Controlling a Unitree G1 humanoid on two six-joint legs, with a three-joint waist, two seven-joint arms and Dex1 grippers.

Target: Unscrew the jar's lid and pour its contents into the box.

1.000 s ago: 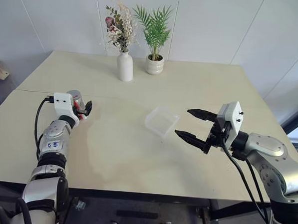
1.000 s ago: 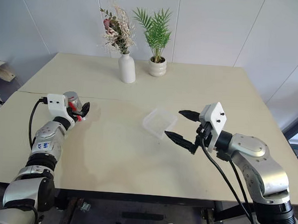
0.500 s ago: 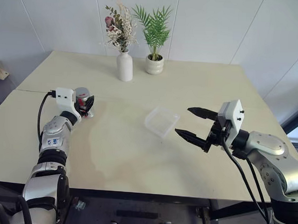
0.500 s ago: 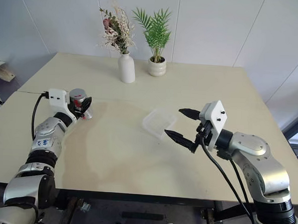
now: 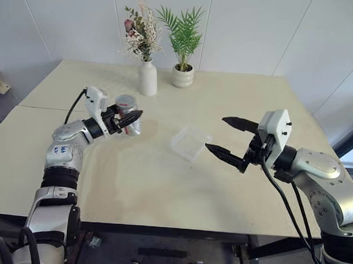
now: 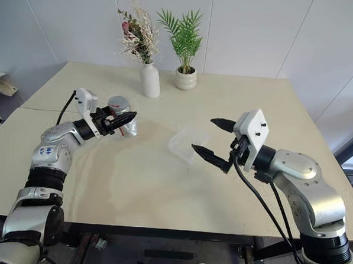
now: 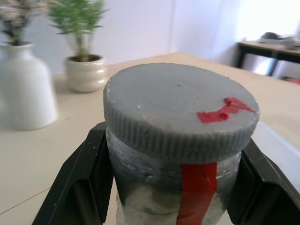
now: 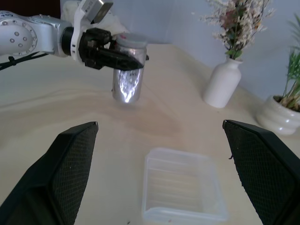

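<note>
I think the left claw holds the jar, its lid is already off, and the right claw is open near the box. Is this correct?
Not fully: the grey lid is on the jar, as the left wrist view shows. The left claw does hold it, and the right claw is open near the box.

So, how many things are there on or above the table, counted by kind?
Jar with lid: 1
Box: 1
Vase: 1
Plant pot: 1
Total: 4
</note>
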